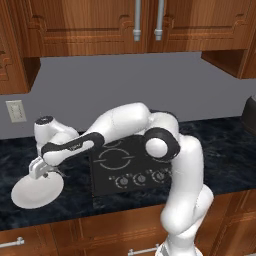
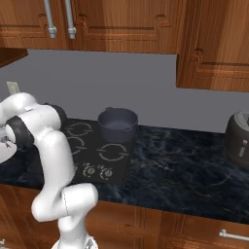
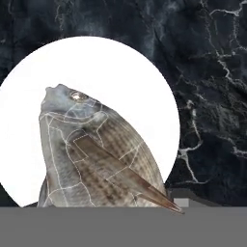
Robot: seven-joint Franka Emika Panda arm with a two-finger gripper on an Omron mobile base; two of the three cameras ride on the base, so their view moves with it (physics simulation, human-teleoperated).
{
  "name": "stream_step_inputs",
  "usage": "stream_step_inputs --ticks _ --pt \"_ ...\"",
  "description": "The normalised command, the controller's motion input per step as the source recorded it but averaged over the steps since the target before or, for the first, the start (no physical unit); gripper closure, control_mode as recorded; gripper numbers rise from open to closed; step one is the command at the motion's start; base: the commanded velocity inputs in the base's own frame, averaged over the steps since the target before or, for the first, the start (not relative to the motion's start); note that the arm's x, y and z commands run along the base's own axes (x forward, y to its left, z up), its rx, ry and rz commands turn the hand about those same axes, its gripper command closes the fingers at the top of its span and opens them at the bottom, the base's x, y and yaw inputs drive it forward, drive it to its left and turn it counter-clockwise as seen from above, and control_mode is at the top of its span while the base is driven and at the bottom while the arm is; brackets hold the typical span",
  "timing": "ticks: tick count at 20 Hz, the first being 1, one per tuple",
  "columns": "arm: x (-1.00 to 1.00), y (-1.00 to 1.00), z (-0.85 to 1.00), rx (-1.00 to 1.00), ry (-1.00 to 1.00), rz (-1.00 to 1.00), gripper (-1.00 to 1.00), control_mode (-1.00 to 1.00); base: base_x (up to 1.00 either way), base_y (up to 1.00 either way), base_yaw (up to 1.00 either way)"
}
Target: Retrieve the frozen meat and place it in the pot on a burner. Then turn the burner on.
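On dark marble counter (image 1: pixel 225 150): cooktop (image 1: pixel 127 167), plate (image 1: pixel 35 192).

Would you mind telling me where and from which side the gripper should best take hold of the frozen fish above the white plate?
Probably across the mid-body of the frozen meat, coming straight down from above. It is already held up in the gripper, above the plate; the broad middle offers more to clamp than the narrow head or the thin fins.

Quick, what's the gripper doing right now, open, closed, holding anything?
Gripper: over the plate, right at the fish; whether the jaws are open or shut cannot be told.
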Motion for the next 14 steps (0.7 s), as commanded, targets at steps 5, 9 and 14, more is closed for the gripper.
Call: stream_step_inputs --ticks 5,9,14 --pt "-0.26 -1.00 0.32 0.00 -0.01 -0.44 1.00 -1.00 0.00 0.00 0.00" --pt "-0.05 -1.00 0.52 0.00 0.00 -0.36 1.00 -1.00 0.00 0.00 0.00" --pt "0.00 -0.97 0.77 0.03 0.00 -0.24 1.00 -1.00 0.00 0.00 0.00"
